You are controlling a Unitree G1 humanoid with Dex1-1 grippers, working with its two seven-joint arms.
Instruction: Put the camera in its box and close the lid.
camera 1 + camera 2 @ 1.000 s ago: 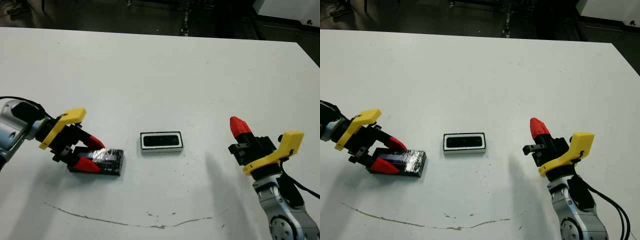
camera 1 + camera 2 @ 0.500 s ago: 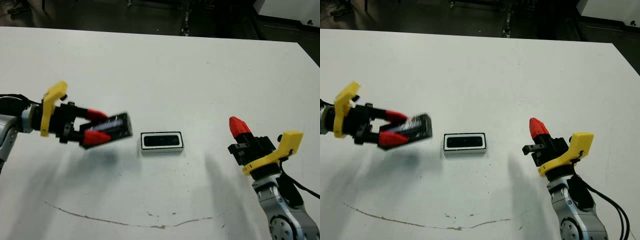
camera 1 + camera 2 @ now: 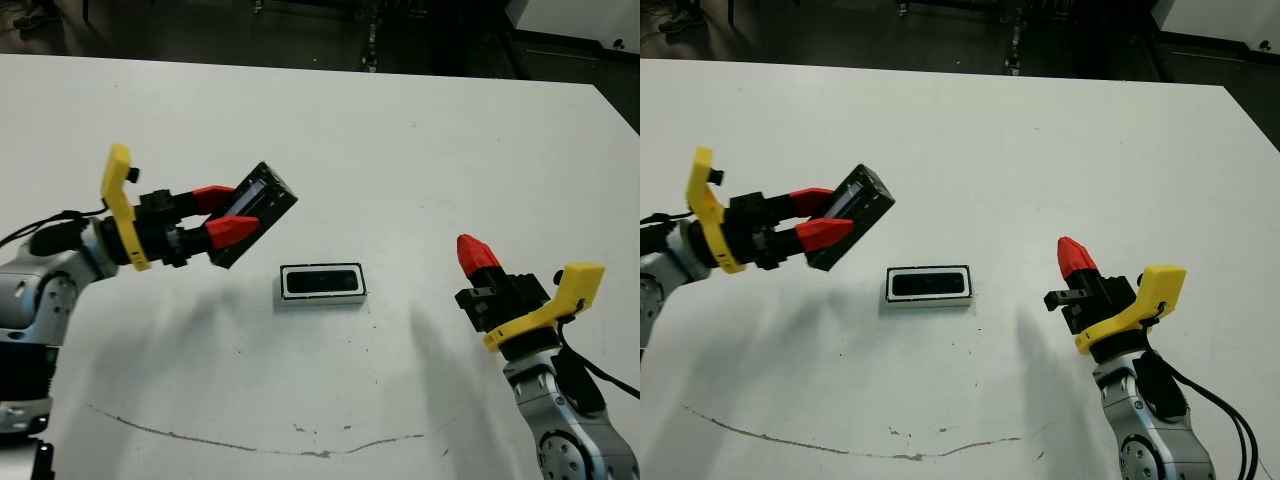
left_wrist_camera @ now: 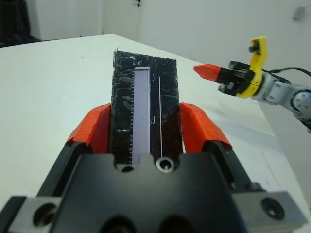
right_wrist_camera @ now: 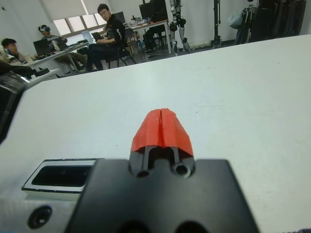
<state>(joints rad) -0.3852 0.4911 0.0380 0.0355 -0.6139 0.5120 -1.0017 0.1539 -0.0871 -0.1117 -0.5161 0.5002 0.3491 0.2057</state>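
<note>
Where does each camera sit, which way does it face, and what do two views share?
Head views: above, facing down at the table; both arms show.
Left wrist view: along the left gripper, shut on the lid.
Right wrist view: along the shut right gripper.
Shared: head and right wrist views show the box.

No words, brands or numbers can be read anywhere. The lid (image 4: 144,107) in the left hand (image 4: 146,127) shows only a pale strip and small marks, too fine to make out.
</note>
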